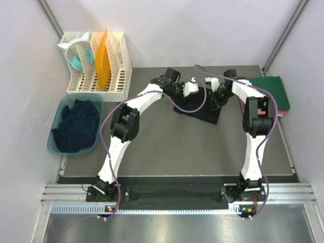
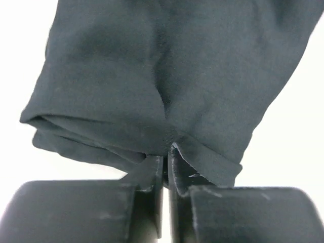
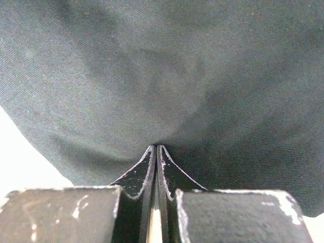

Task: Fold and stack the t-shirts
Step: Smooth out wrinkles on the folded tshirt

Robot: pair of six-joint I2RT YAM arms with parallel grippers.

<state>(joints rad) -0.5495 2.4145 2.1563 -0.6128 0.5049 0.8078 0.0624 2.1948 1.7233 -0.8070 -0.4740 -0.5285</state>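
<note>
The soft cloth t-shirt (image 1: 202,113) at mid-table was plain black. A folded cloth shirt (image 1: 273,90) was dark green, with a pinkish-red cloth edge (image 1: 282,114) under it. The plastic tub (image 1: 54,144) was teal-blue, its crumpled cloth (image 1: 76,126) dark navy. The slotted plastic rack (image 1: 121,68) was white, its flat sheet (image 1: 104,58) orange.
</note>
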